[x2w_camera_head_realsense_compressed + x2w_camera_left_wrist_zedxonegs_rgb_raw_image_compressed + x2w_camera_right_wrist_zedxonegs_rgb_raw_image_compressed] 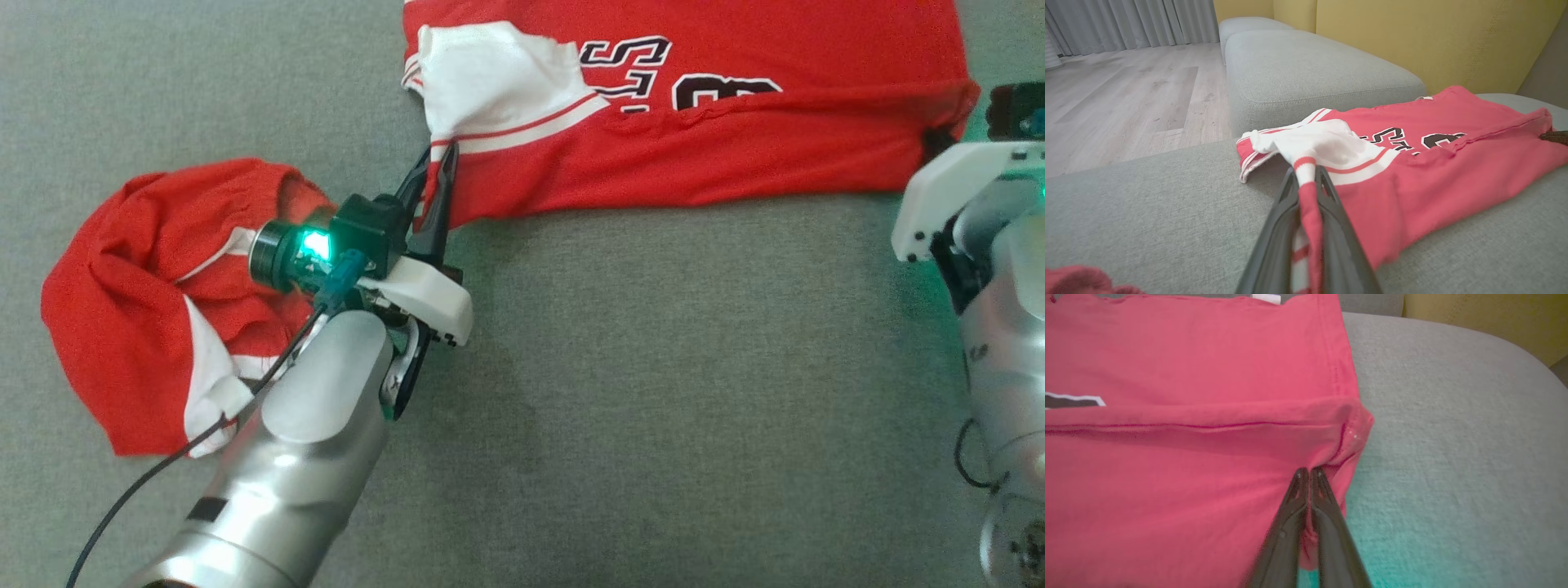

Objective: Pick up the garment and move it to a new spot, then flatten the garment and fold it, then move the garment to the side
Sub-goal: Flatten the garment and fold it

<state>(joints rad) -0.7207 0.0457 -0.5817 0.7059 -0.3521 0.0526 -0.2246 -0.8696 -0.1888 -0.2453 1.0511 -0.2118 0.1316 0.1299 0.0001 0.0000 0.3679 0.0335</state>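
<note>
Shirt [735, 147] lies spread on the sofa [653, 367], left gripper [1305, 171] and right gripper [1308, 470] each clamped on its near edge, seemingly for folding.

Grey sofa seat [653, 367]: broad open stretch near side of red jersey [775, 155], passable. Left: crumpled red garment heap [163, 286] obstructs. Behind jersey: yellow backrest [1412, 41] closes off the far side.
</note>
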